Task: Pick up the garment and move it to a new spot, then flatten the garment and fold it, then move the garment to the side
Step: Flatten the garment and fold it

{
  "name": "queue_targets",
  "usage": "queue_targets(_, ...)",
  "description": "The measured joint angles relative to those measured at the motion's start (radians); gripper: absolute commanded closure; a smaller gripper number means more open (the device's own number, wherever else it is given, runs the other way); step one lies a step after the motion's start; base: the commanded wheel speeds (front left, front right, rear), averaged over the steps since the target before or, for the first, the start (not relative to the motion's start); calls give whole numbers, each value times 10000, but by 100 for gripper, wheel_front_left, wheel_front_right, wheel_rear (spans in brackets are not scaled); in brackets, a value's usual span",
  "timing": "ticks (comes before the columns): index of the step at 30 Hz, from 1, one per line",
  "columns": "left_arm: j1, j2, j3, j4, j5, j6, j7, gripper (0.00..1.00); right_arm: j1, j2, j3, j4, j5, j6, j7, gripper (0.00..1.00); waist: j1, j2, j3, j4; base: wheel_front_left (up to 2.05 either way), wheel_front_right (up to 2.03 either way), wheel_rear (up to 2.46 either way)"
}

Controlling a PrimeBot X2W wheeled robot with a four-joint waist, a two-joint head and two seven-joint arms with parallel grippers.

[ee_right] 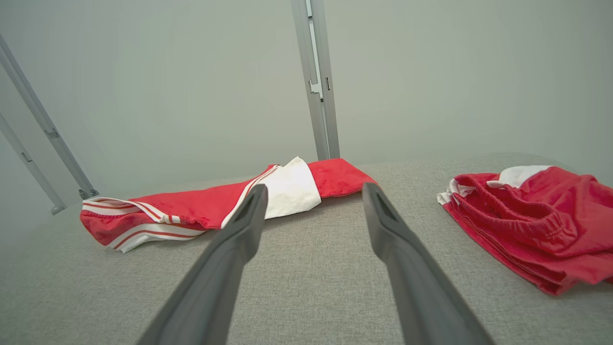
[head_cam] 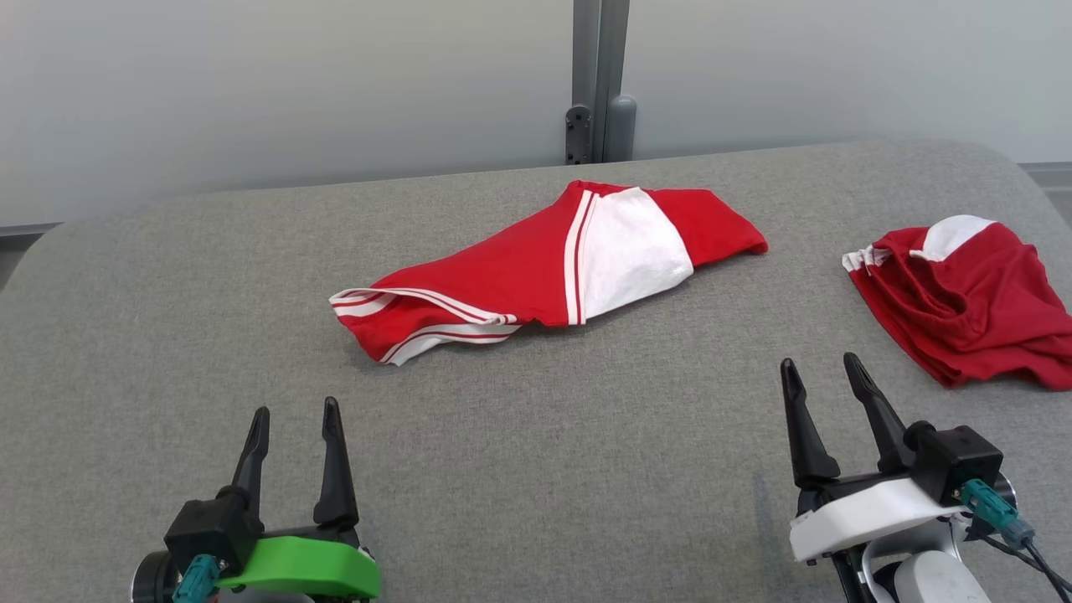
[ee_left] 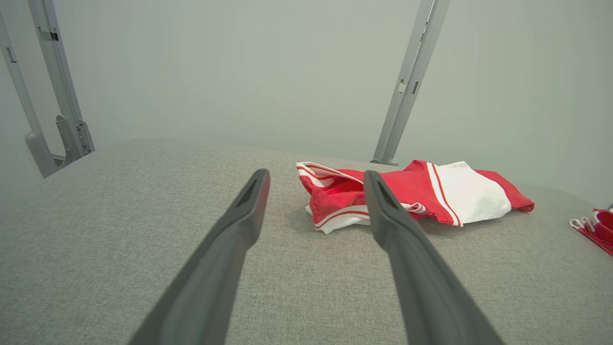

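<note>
The red and white garment [head_cam: 553, 268] lies long and half folded in the middle of the grey table [head_cam: 502, 469]. The left gripper [head_cam: 296, 407] and right gripper [head_cam: 820, 360] hover above the table at the front, fingers pointing forward, spread wide and empty. The right wrist view shows the bunched waistband of another red garment [ee_right: 550, 230]

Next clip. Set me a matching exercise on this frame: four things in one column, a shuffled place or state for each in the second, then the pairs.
1. long garment
2. bunched garment
3. left gripper
4. right gripper

A. open, white at its base
B. crumpled, far right of the table
C. open, green at its base
D. stretched out mid-table

Pairs: 1-D, 2-B, 3-C, 4-A
</note>
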Motion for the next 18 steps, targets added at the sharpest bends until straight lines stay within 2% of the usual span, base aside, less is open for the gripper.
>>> queue_targets(18,-35,-140,165,54,169,-180,0,0,-143,0,-73,27,-15,-2,-35,0,0,0,298,84,0,0,0)
